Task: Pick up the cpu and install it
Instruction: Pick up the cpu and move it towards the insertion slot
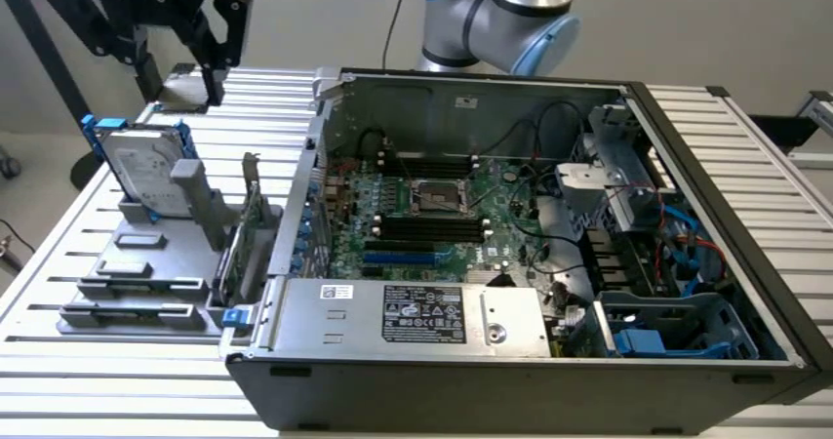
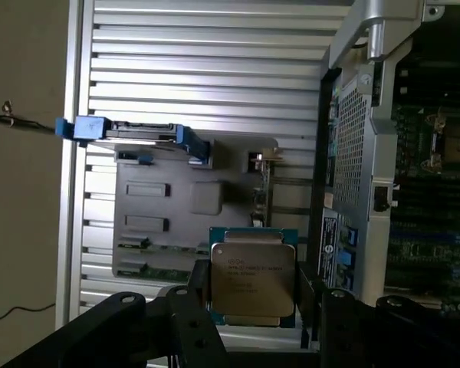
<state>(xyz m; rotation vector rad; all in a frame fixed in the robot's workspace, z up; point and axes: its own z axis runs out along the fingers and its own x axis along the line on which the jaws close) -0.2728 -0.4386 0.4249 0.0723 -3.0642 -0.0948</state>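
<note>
Silver-grey metal lid, thin green rim: the cpu (image 2: 253, 280) sits clamped between the gripper's fingertips (image 2: 253, 285), one finger against each of two opposite edges, lid facing the wrist camera. Outline near square, so no strong long axis; the grip runs straight across it. Held in the air, above the slatted table (image 1: 131, 400), near the upright hard drive (image 1: 146, 169) in the exterior view. The relation that counts: chip to socket (image 1: 439, 196). Socket lies inside the open computer case (image 1: 489, 102), well apart, toward the exterior view's right of the chip, past the case's near side wall. One arm only at work. Cpu picked up; socket without it, install not done.
</note>
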